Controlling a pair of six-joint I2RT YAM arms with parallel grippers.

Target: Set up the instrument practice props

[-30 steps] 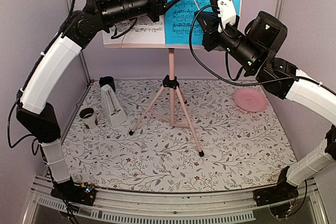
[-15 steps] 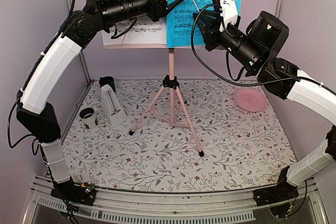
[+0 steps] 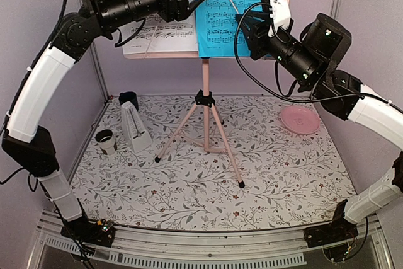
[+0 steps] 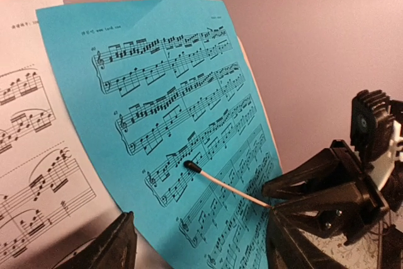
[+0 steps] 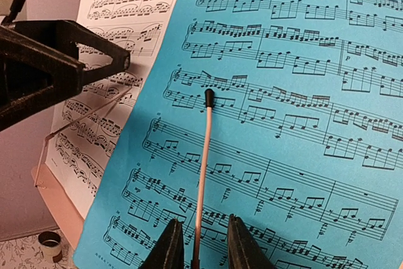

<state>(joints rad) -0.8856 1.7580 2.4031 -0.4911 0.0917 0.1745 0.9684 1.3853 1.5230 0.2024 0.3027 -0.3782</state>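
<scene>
- The blue sheet (image 5: 302,124) leans on the desk (image 3: 160,55) of the pink music stand (image 3: 206,102), in the upper middle of the overhead view. Its left edge overlaps the white sheet (image 3: 167,33).
- Both are single leaves of paper, so they are probably very light and limp, quick to crease and apt to slide off the ledge. A gentle pinch at a free edge or corner suits them best, with the desk backing the page.
- A thin pink retaining rod (image 5: 203,155) with a black tip lies across the blue sheet. It looks like springy wire that would bend if forced, so the safer hold is low down, away from the tip.
- The right claw (image 5: 204,244) has its fingers slightly parted on either side of the rod's lower part. A gap shows beside the rod, so it does not appear to be pinched.
- The left claw (image 4: 204,237) is spread wide and holds nothing, and it hangs in front of the blue sheet.
- The stand is slim, and its loaded desk probably makes it top-heavy. A push on the desk could tip it, and the pole is the sturdy place to grip.
- The white metronome (image 3: 135,127) stands at the left of the tabletop (image 3: 283,181). It looks rigid, but its tapered sides may slip, so a hold low across its base seems wisest.
</scene>
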